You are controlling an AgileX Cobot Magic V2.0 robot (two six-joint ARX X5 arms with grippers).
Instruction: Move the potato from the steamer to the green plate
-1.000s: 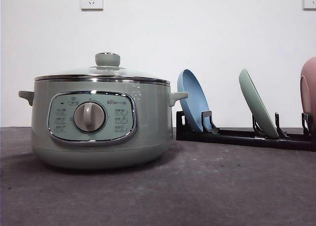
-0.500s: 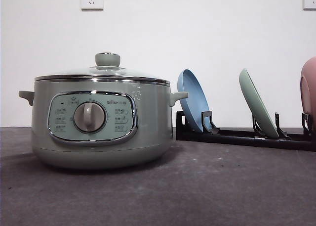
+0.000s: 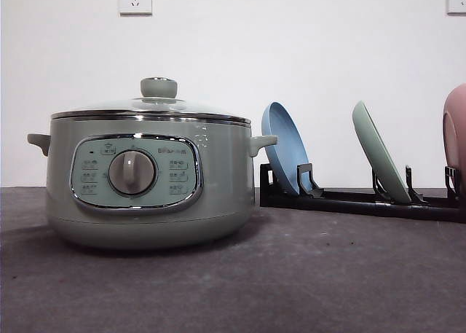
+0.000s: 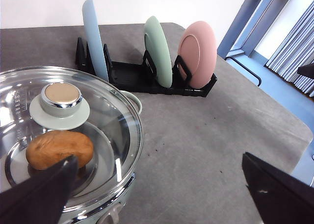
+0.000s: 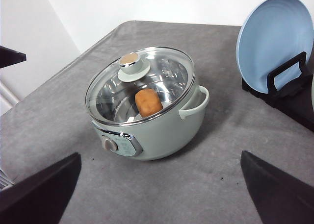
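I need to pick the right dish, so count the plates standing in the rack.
3, all upright in the black rack beside the steamer: the blue plate nearest it, the green plate in the middle, the pink plate at the far end. None looks hidden.

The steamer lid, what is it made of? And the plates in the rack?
The lid looks like clear glass: the potato shows through it and it reflects light. The green plate, blue plate and pink dish look matte, probably plastic.
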